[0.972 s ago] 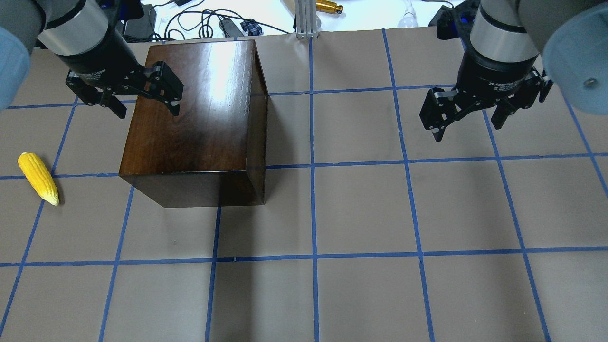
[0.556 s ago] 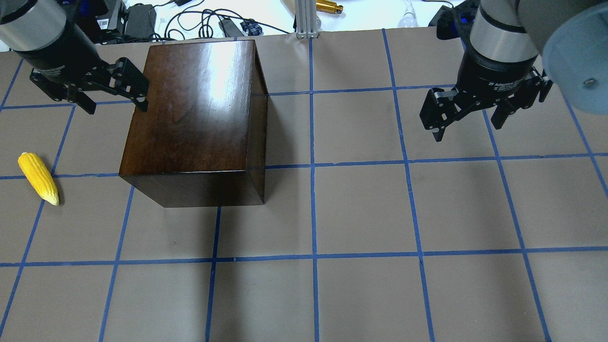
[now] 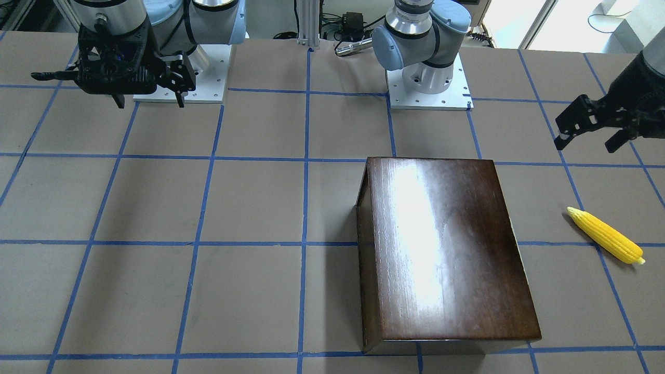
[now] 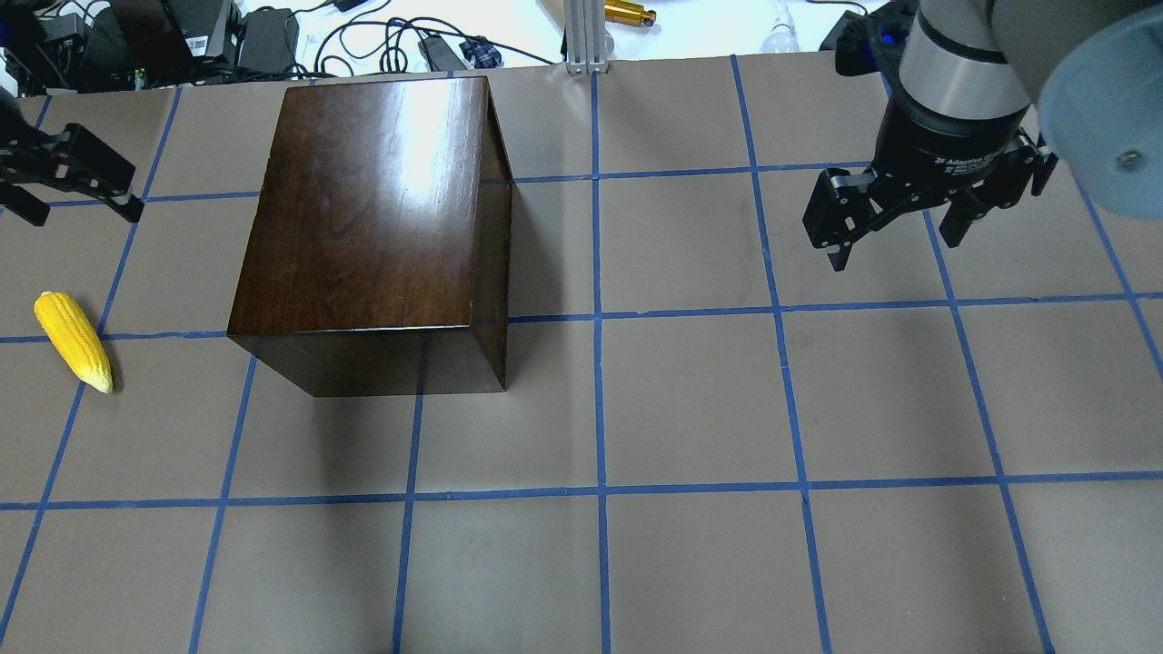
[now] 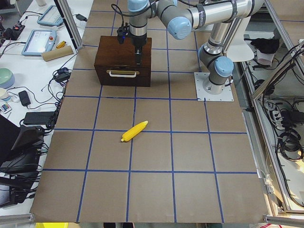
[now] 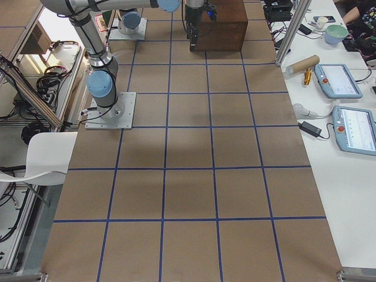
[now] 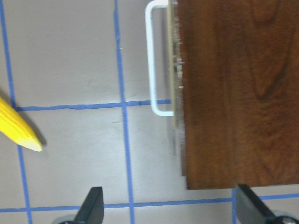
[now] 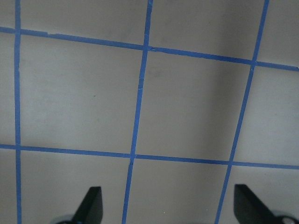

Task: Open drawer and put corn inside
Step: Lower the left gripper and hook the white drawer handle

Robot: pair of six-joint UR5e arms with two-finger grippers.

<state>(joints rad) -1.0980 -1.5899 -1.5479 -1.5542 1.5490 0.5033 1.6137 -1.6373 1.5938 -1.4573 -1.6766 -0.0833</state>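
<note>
The dark-brown wooden box [image 4: 372, 227] stands left of centre on the table. Its drawer is shut; the front panel with the handle [image 7: 156, 60] faces my left side and also shows in the exterior left view [image 5: 122, 73]. The yellow corn [image 4: 73, 341] lies on the table left of the box, apart from it, and shows in the front view [image 3: 605, 236] and the left wrist view [image 7: 16, 126]. My left gripper [image 4: 77, 204] is open and empty, left of the box. My right gripper [image 4: 895, 245] is open and empty over bare table at the far right.
Cables and power bricks [image 4: 363, 45] and an aluminium post [image 4: 581, 36] lie beyond the table's far edge. The two arm bases [image 3: 428, 83] stand at the robot's side. Blue tape lines grid the brown table.
My left gripper has moved left, from over the box to left of it, near the view's left edge. The right arm, box and corn have not moved.
</note>
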